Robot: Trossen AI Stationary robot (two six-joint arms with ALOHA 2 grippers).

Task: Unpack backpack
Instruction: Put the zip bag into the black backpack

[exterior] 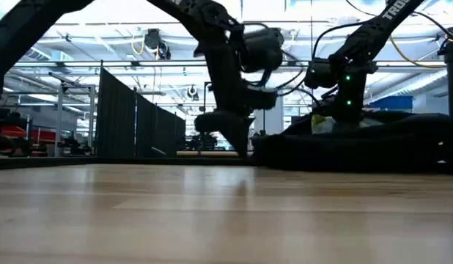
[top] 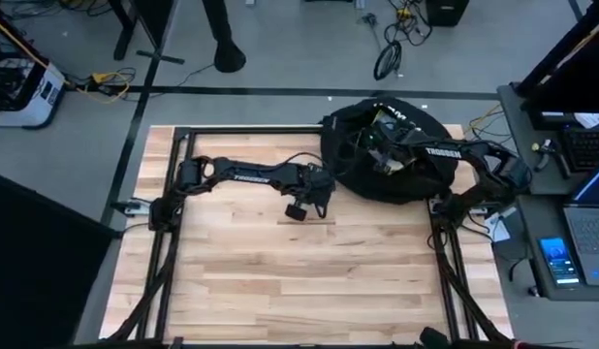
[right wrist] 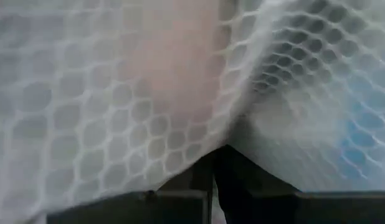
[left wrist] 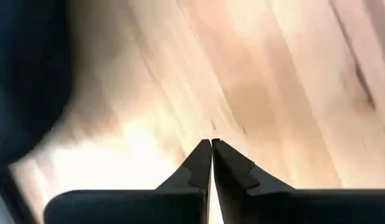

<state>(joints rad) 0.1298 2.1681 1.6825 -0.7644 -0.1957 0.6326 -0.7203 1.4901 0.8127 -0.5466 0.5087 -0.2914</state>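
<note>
The black backpack [top: 401, 179] lies on the table's far right part, its white lettering [top: 394, 113] facing up. My right gripper [top: 380, 155] reaches down into its open top, and its wrist view is filled with see-through white mesh [right wrist: 180, 81]. My left gripper [top: 298, 208] hangs shut just above the bare wood, left of the backpack, holding nothing. In the left wrist view its fingertips [left wrist: 211, 143] meet over the table and the backpack [left wrist: 24, 81] shows as a dark mass at one side. My right gripper has its fingers together on the mesh, which creases and bunches right at the fingertips [right wrist: 225, 140]. The mesh drapes over the fingers and hides the contact, so I cannot tell whether it is an edge or a fold. The fingers come from above, inside the backpack.
Wooden table [top: 299, 281] lies bare across its near and left parts. Black frame rails [top: 169, 194] run along both sides. A laptop [top: 592, 208] and a phone [top: 556, 260] sit on a side desk to the right. Cables lie on the floor beyond the far edge.
</note>
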